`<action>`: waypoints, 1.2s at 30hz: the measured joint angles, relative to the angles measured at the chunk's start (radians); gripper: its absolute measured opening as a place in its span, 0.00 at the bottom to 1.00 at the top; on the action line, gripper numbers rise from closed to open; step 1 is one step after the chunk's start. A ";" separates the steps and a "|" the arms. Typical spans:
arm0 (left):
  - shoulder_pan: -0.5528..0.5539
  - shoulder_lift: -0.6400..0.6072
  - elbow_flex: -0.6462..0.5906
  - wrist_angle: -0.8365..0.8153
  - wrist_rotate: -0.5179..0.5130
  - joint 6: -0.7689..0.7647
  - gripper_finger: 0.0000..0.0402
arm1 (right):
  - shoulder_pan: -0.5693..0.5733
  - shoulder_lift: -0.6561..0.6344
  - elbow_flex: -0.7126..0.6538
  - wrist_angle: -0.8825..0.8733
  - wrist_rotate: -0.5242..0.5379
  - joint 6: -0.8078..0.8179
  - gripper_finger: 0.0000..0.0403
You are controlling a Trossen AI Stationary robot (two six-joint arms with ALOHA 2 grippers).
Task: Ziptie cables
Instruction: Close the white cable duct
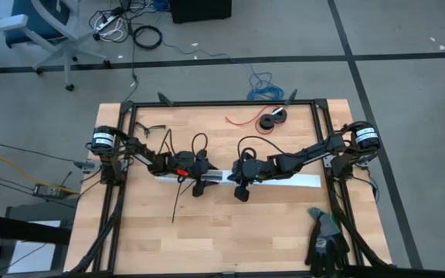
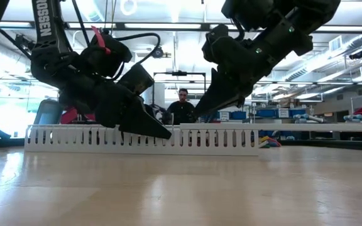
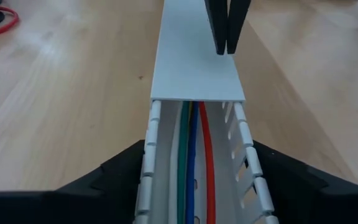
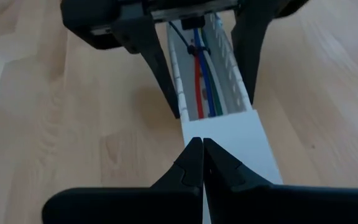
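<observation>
Wooden counter [image 1: 207, 232] with a white slotted cable duct [image 3: 151, 155] lying across the middle. Inside the duct's open stretch run the cables [image 3: 194, 162], green, blue and red side by side along the channel, and a black tie [image 4: 193, 48] wraps them further down. A flat white cover [image 3: 194, 62] closes the rest of the duct. Left tool [image 3: 194, 186] straddles the duct, fingers spread apart outside both walls. Right tool [image 4: 202, 163] sits on the cover, fingers pressed together, gripping nothing.
</observation>
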 joint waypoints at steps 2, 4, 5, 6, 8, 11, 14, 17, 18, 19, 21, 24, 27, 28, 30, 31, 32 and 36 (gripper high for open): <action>0.000 0.000 0.000 0.000 -0.002 0.000 0.66 | 0.000 0.000 0.000 -0.012 0.000 0.014 0.00; 0.000 0.000 0.000 0.000 -0.002 0.000 0.64 | 0.000 0.000 0.000 -0.020 0.001 0.023 0.00; 0.000 0.000 0.000 0.000 -0.002 0.000 0.62 | 0.000 0.000 0.000 -0.029 0.001 0.024 0.00; 0.000 0.000 0.000 0.000 -0.002 0.000 0.61 | 0.000 0.000 0.000 -0.034 0.001 0.031 0.00; 0.000 0.000 0.000 0.000 -0.002 0.000 0.60 | 0.003 -0.004 0.000 -0.033 0.001 0.048 0.00; 0.000 0.000 0.000 0.000 -0.002 0.000 0.59 | 0.013 -0.025 0.000 -0.048 0.006 0.050 0.00; 0.000 0.000 0.000 0.000 -0.002 0.000 0.59 | 0.029 -0.069 0.000 -0.130 0.045 0.069 0.00; 0.000 0.000 0.000 0.000 -0.003 0.000 0.59 | 0.047 -0.125 0.000 -0.267 0.101 0.118 0.00; 0.000 0.000 0.000 0.000 -0.002 0.000 0.59 | 0.052 -0.138 0.000 -0.310 0.114 0.140 0.00; 0.000 0.000 0.000 0.000 -0.003 0.000 0.59 | 0.054 -0.148 0.000 -0.350 0.124 0.161 0.00; 0.000 0.000 0.000 0.000 -0.002 -0.001 0.59 | 0.056 -0.148 0.000 -0.396 0.126 0.189 0.00; 0.000 0.000 -0.001 0.000 -0.004 -0.004 0.59 | 0.023 -0.090 -0.012 -0.334 0.048 0.206 0.00; 0.000 -0.002 -0.003 -0.003 -0.003 -0.004 0.59 | -0.023 0.007 -0.003 -0.168 -0.038 0.188 0.00; 0.000 -0.002 -0.003 -0.003 -0.003 -0.004 0.59 | -0.037 0.034 0.004 -0.125 -0.064 0.169 0.00; 0.000 -0.002 -0.003 -0.003 -0.003 -0.004 0.59 | -0.053 0.069 0.028 -0.082 -0.090 0.133 0.00; 0.000 -0.002 -0.003 -0.003 -0.002 -0.006 0.59 | -0.056 0.072 0.035 -0.083 -0.093 0.119 0.00; 0.000 -0.002 -0.003 -0.003 -0.001 -0.015 0.59 | -0.058 0.071 0.039 -0.084 -0.090 0.105 0.00; 0.000 -0.002 -0.002 -0.001 0.002 -0.050 0.59 | -0.055 0.043 0.037 -0.104 -0.071 0.074 0.00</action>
